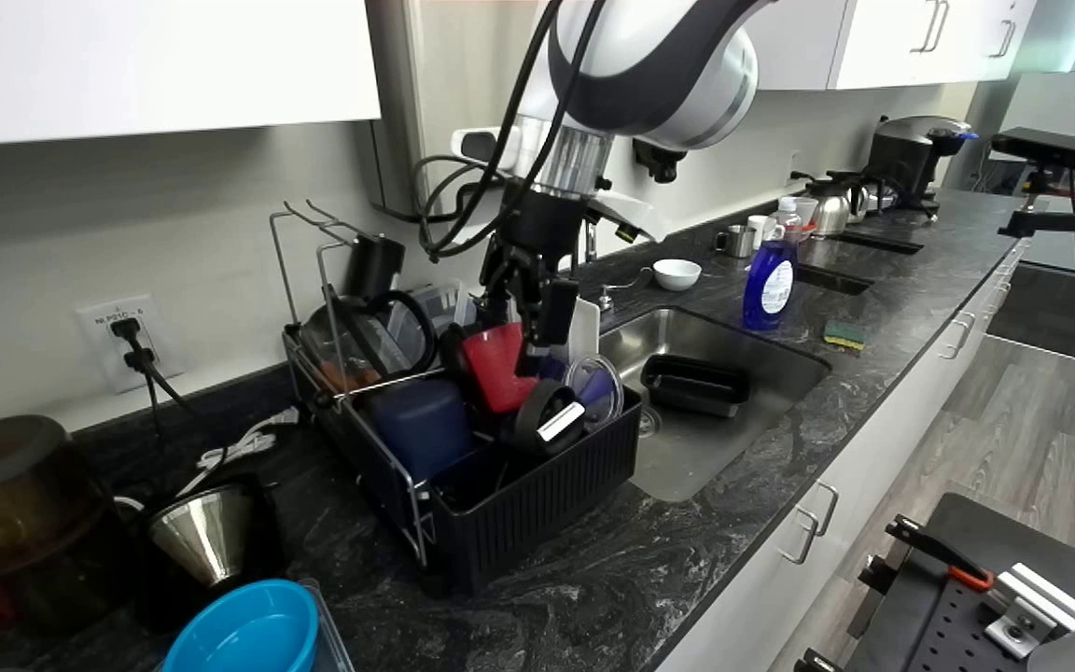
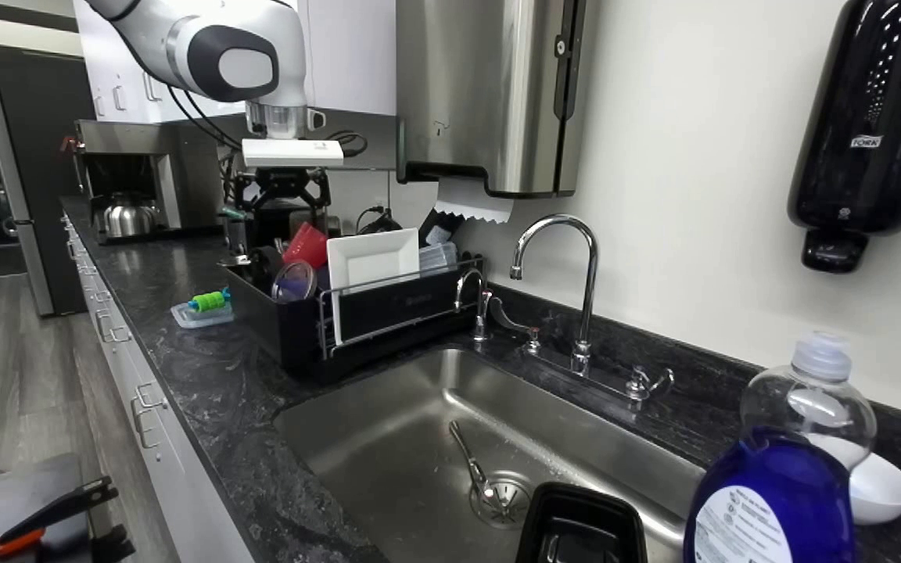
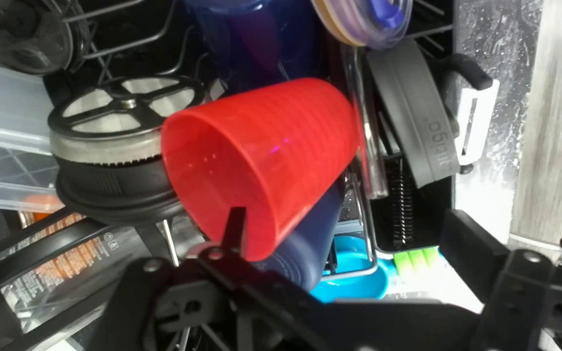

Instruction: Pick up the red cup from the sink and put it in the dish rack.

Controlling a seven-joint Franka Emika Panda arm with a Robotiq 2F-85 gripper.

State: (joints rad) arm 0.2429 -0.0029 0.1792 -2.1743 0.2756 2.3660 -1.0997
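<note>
Claw apart, clamped on nothing. Red cup below it, in the dish rack, tipped over, mouth toward the claw, a navy container showing partly beneath. One finger overlaps the cup's mouth in the wrist view; inside the cup or only above the rim, cannot tell. Opposite finger well apart from the cup.

Reading: cup looks placed; step in hand probably the withdrawal. Best done rising slowly along the line of the fingers, jaws spread, no swing or twist until that tip clears the rim. A sideways sweep would likely hook the cup and pull it from its lean. Looks like light plastic, so even a brush might roll it.

Views: only the wrist view gives the cup's hollow with the finger across it; in both exterior views the cup is just under the claw, contact unclear. An exterior view shows the white plate broad-faced between claw and sink, plus a metal utensil in that sink, well apart from the claw.
</note>
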